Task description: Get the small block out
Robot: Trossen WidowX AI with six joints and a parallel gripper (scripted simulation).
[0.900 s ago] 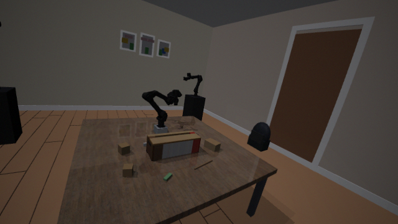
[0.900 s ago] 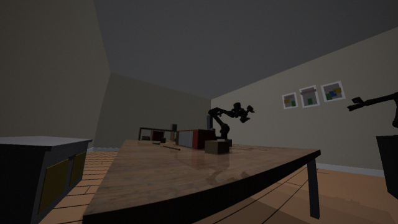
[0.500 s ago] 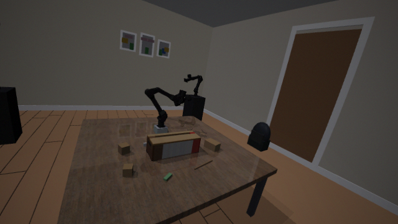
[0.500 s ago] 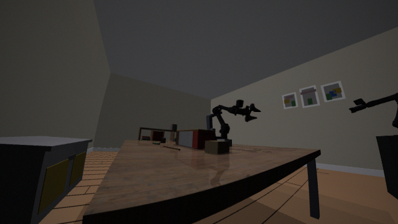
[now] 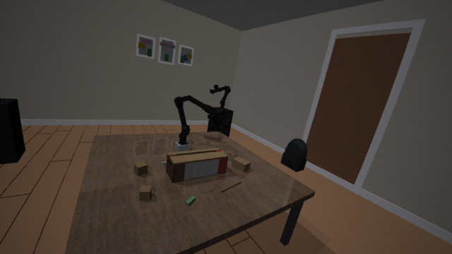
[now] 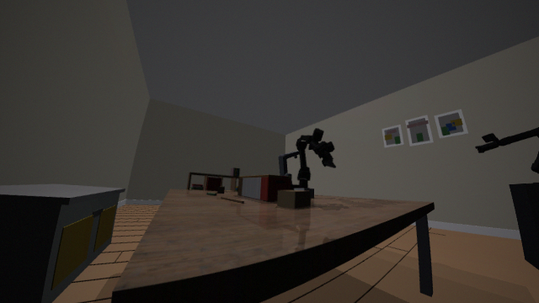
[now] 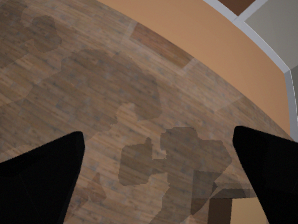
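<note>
No text, label, brand, number or sign can be read in any view. On the three framed pictures (image 5: 164, 50) on the wall only coloured patches are shown, without letters or digits. No printing can be made out on the box (image 5: 196, 164) or on the small blocks around it.

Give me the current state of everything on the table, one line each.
gripper: open, empty, raised off the table, angled downward
box: upright on the table, untouched
block inside the box: cannot tell
green piece: lying flat in front of the box
stick: lying flat near the box's red end
three tan cubes: resting on the table
</note>
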